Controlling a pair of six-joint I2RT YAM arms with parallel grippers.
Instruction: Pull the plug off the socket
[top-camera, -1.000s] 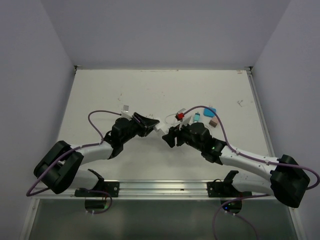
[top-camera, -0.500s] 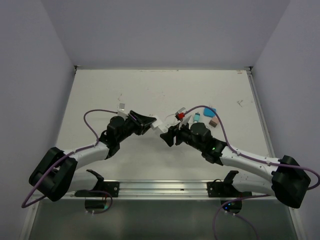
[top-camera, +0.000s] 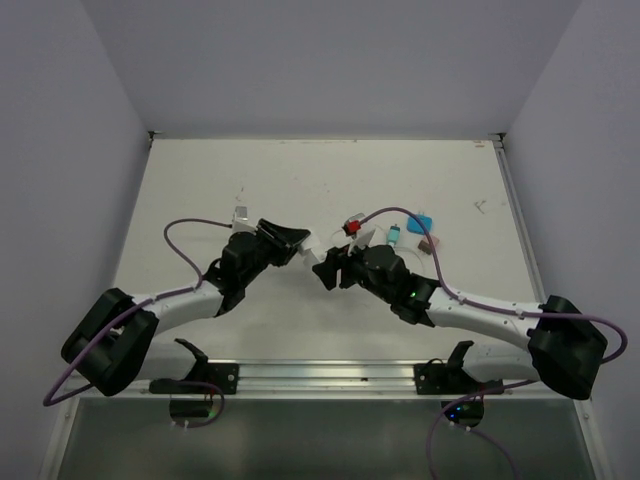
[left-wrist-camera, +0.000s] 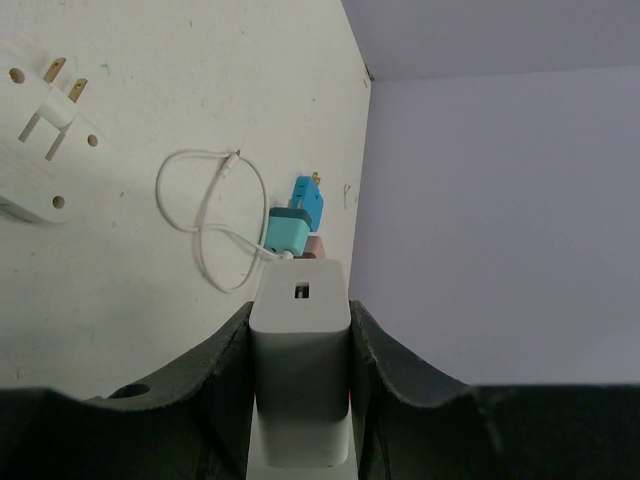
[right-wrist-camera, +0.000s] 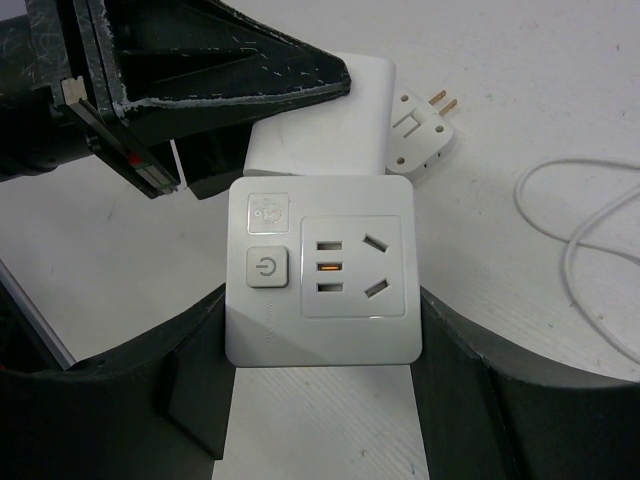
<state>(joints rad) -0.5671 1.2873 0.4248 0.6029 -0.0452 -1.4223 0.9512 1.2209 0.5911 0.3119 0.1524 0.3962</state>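
The left gripper (top-camera: 297, 240) was pinched on the plug (left-wrist-camera: 300, 375), a plain white block with one small slot in its end, and its dark fingers (left-wrist-camera: 225, 385) pressed against both sides. The right gripper (top-camera: 328, 268) was clamped across the socket (right-wrist-camera: 320, 270), a white cube whose face with the power button and outlet holes looked into the right wrist camera. Both pieces met near the middle of the table (top-camera: 300, 170), between the two arms. They sat end to end on one line slanting over the table from back left to front right. The plug lay against the socket face turned away from that camera. Whether its prongs were seated there could not be seen, since the cube hid the joint. A clean parting would probably need the left arm drawn straight back along that line while the right held firm. The table was pale, matt and lightly scuffed, closed in by a plain back wall (top-camera: 330, 70). Close by lay a looped white cable (left-wrist-camera: 205, 225), a small two-pronged adapter (right-wrist-camera: 423, 130) and a small teal block (left-wrist-camera: 290, 230), all off to the side of the pulling line.
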